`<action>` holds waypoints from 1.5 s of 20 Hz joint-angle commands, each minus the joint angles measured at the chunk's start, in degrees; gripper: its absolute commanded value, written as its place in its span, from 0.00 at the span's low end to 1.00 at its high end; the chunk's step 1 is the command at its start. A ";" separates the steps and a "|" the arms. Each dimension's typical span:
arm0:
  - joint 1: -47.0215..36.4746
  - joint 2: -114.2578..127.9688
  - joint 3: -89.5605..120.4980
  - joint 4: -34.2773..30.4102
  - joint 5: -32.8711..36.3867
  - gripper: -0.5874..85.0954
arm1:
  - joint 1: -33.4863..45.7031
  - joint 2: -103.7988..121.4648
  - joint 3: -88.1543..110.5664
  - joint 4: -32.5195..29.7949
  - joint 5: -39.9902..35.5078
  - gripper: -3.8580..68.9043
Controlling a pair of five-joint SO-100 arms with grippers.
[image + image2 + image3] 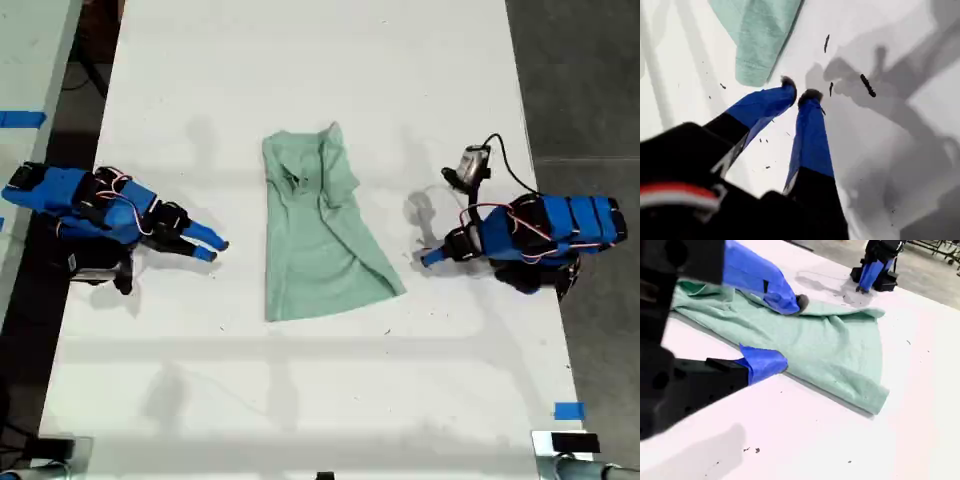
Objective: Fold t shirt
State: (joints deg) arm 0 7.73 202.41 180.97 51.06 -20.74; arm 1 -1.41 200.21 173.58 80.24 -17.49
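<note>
Obs.: t shirt point(320, 240) lies flat mid-desk point(300, 400), collar end toward the exterior view's top, hem toward its bottom. It is wrinkled, and one hem corner flares out toward the exterior view's right. It looks narrow, perhaps already partly doubled lengthwise; I cannot confirm this.

My first claw point(799, 92) has its tips all but together and grips nothing. It sits low over bare desk, just short of the flared hem corner. In the exterior view it is the arm at the right point(428, 258).

My second claw point(790, 332) is parted wide and empty. It faces the shirt's long edge from the exterior view's left point(212, 243), near the cloth but apart from it.

Risks, as judged:
- The first claw is nearly closed. If it advances as it stands it will shove the corner rather than take it, bunching the hem and skewing the cloth. It should open before the approach.
- The cloth is thin and flat on a smooth desk. A shallow descent would close on air. If the shirt is doubled, the pinch may catch the top layer only, so it peels open on lifting.
- The cloth is soft and creased. If one arm lifts ahead of the other, the shirt will drag sideways and the fold line will run crooked.
- If both arms reach inward, they converge over the middle, with a chance of contact.
</note>
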 commanded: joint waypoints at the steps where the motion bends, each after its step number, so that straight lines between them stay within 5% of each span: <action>1: -19.25 0.35 3.60 1.32 14.15 0.01 | -0.35 0.62 0.53 -0.44 3.25 0.04; 7: -19.51 0.35 3.60 1.32 14.15 0.01 | 0.09 0.62 -0.70 -1.93 2.20 0.03; 9: -19.86 0.35 3.60 1.32 14.15 0.01 | 1.67 -1.76 -8.17 3.52 3.69 0.03; 14: -20.04 0.35 3.60 1.32 14.15 0.01 | 0.18 -50.01 -41.84 5.80 9.40 0.03; 18: -19.69 0.35 3.60 1.32 14.15 0.01 | -2.64 -84.99 -73.21 16.08 11.51 0.33; 24: -19.25 0.35 3.60 1.32 14.41 0.01 | -4.31 -89.91 -71.02 1.93 7.82 0.42; 30: -18.98 0.35 3.60 1.32 14.33 0.01 | -5.98 -101.78 -69.61 -5.63 9.76 0.40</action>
State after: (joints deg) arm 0 -11.43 202.41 183.52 52.29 -6.86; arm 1 -6.68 99.49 104.24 77.43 -8.26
